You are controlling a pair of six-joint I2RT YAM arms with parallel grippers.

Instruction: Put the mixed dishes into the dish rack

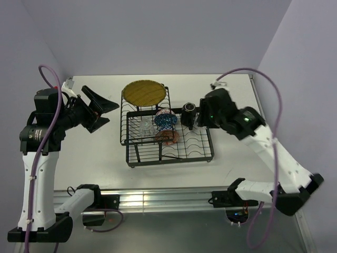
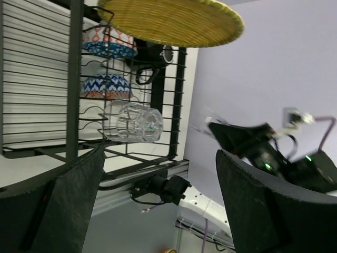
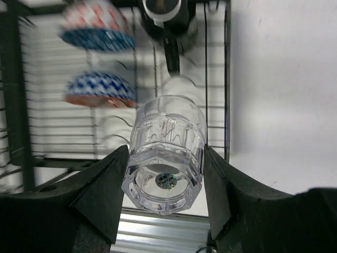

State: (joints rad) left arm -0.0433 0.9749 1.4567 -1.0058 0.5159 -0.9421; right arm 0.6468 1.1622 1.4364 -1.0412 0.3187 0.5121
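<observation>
One clear glass cup was not yet in the dish rack. It lay sideways between the jaws of the right gripper, which were clenched on its two sides, and it hung just above the right part of the rack.

The other dishes seemed already loaded. The second glass cup stood upside down among the wires, and the blue bowl and the orange-red bowl stood on edge in the slots. The yellow plate rested flat on the raised section, and the black mug sat at the far right end.

By my judgement only this last cup was left to place. The left gripper was well apart on the left, its jaws released and holding nothing.

The worktop was plain white, and pale lilac walls closed it on three sides.
</observation>
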